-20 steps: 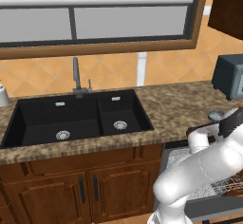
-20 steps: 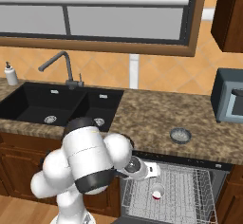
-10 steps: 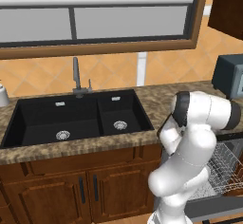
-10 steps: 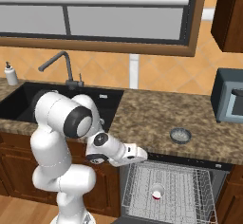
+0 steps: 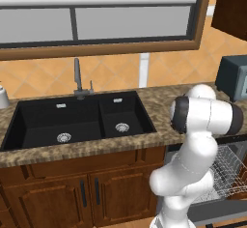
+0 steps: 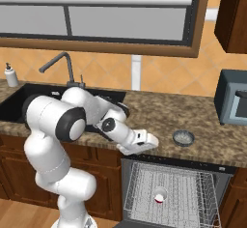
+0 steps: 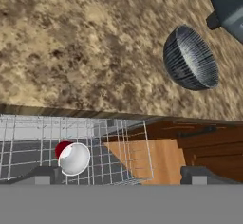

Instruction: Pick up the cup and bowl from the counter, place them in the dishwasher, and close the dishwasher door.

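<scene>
The grey bowl (image 6: pixel 183 137) sits upright on the granite counter (image 6: pixel 159 111), near its front edge and left of the microwave. In the hand view the bowl (image 7: pixel 190 59) lies at the upper right, apart from my fingertips (image 7: pixel 47 174). The pale cup (image 6: pixel 159 195) lies in the white wire rack of the open dishwasher (image 6: pixel 169 188), showing red on its outside. My gripper (image 6: pixel 150 141) hovers open at the counter's edge, above the rack and left of the bowl, holding nothing. The dishwasher door (image 5: pixel 217 207) is folded down.
A black double sink (image 5: pixel 82 121) with a faucet (image 5: pixel 77 77) takes up the left of the counter. A dark microwave (image 6: pixel 234 104) stands at the back right, just beyond the bowl. A soap dispenser (image 6: pixel 10 75) is at the far left. Wooden cabinets (image 5: pixel 72 193) sit below the sink.
My arm has swung up out of the dishwasher rack to counter height, and the hand has moved toward the bowl. The cup stays in the rack.
</scene>
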